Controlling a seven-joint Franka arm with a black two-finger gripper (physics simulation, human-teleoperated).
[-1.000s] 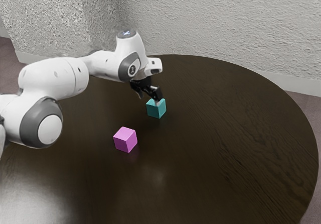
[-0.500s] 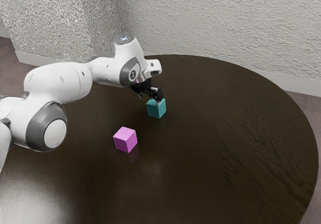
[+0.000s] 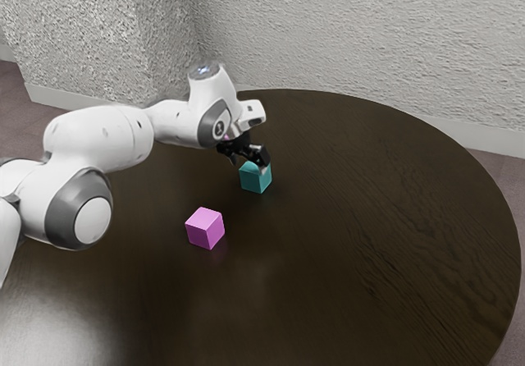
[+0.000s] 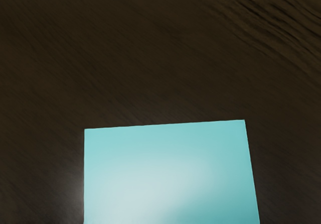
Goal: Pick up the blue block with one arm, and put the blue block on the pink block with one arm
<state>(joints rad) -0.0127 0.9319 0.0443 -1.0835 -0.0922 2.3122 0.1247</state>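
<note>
The blue block (image 3: pixel 256 179), teal in colour, rests on the dark round table (image 3: pixel 369 218) near its middle. My gripper (image 3: pixel 253 162) hangs right over the block, its black fingers open and reaching down at the block's top edges, one on each side. In the wrist view the blue block's top face (image 4: pixel 168 174) lies just under my hand. The pink block (image 3: pixel 204 227) sits on the table toward the exterior view's lower left of the blue block, about one block-length of bare wood apart from it.
The table's curved edge (image 3: pixel 500 243) runs along the exterior view's right. A rough white wall (image 3: pixel 344 29) stands behind the table. My white arm (image 3: pixel 107 144) stretches in from the exterior view's left, above the table's rear part.
My hand has sunk a little lower onto the blue block and the arm's elbow has shifted slightly. Both blocks stay where they were.
</note>
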